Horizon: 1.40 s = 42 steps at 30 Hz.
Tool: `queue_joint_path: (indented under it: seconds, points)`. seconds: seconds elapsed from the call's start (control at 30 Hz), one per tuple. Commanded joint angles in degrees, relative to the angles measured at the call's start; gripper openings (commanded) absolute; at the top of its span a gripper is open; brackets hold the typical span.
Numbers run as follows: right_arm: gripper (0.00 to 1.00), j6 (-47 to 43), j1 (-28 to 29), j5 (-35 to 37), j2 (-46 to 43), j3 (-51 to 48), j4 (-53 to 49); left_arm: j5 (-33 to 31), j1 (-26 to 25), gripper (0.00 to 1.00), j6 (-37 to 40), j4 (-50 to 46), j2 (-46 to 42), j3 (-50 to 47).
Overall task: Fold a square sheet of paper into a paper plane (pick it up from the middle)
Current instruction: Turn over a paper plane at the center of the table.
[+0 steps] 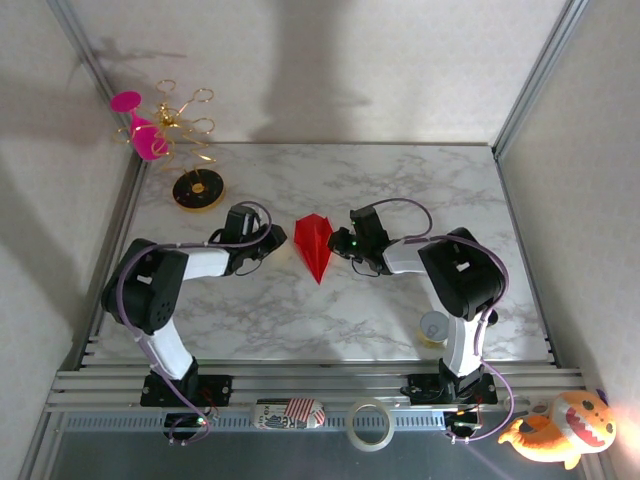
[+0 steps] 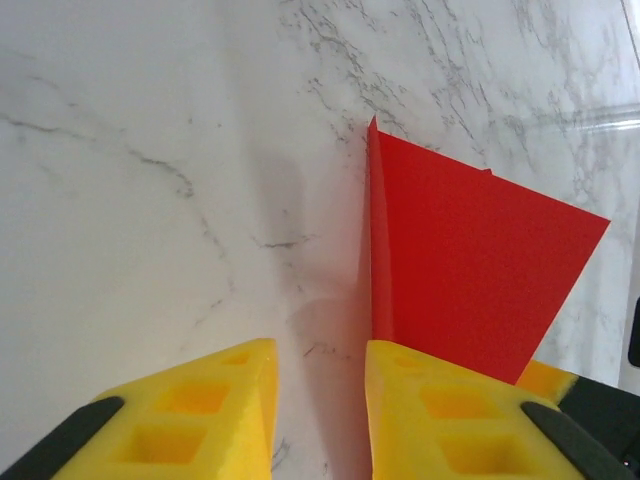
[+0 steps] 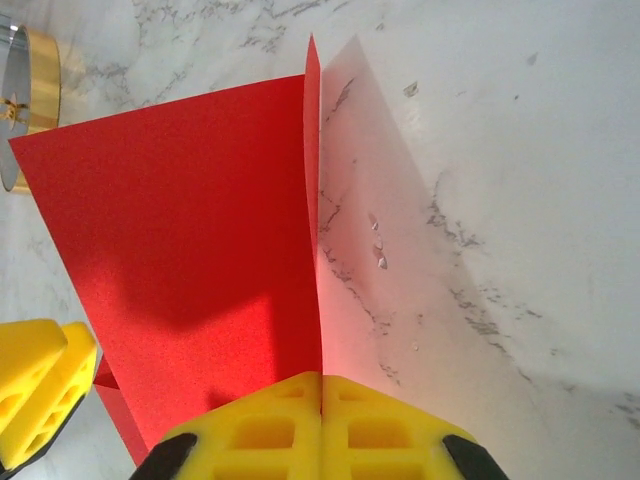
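Observation:
The square sheet of paper, bright red, is folded into a narrow paper plane [image 1: 312, 243] with its pointed nose toward the near edge, lying mid-table between both grippers. One wing lies flat [image 2: 470, 270] and folded edges stand upright along the outer sides. My right gripper [image 1: 345, 243] [image 3: 321, 385] is shut on the right edge, which runs into the seam between its yellow fingers. At the plane's left side, my left gripper [image 1: 281, 245] [image 2: 320, 400] stands open; bare marble shows in the gap and the paper lies just beyond its right finger [image 2: 440, 400].
A gold rack with a pink wine glass [image 1: 150, 135] and a black-gold disc [image 1: 197, 190] stand at the back left. A small tin [image 1: 433, 327] sits by the right arm's base. A tape roll [image 1: 369, 424] and a plush toy [image 1: 560, 430] lie off the front edge.

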Motion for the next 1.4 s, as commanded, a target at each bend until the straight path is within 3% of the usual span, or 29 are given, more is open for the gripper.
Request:
queue_joint_path:
  seconds: [0.0,0.27,0.7,1.37]
  points:
    - [0.07,-0.06,-0.41,-0.85,0.86,1.13,1.42,-3.46,-2.46,0.32,2.95,-7.75,-5.08,1.39]
    - [0.07,-0.1,-0.34,-0.62,0.85,1.14,1.24,-8.08,-11.14,0.34,0.21,-10.94,-5.76,3.57]
    - [0.07,-0.37,-0.35,-0.98,1.02,1.13,0.47,-7.2,-13.29,0.34,0.47,-12.85,2.46,9.45]
    - [0.06,-0.48,-0.41,-4.38,-0.99,1.15,0.63,-1.91,-15.66,0.41,3.22,-12.35,3.85,9.84]
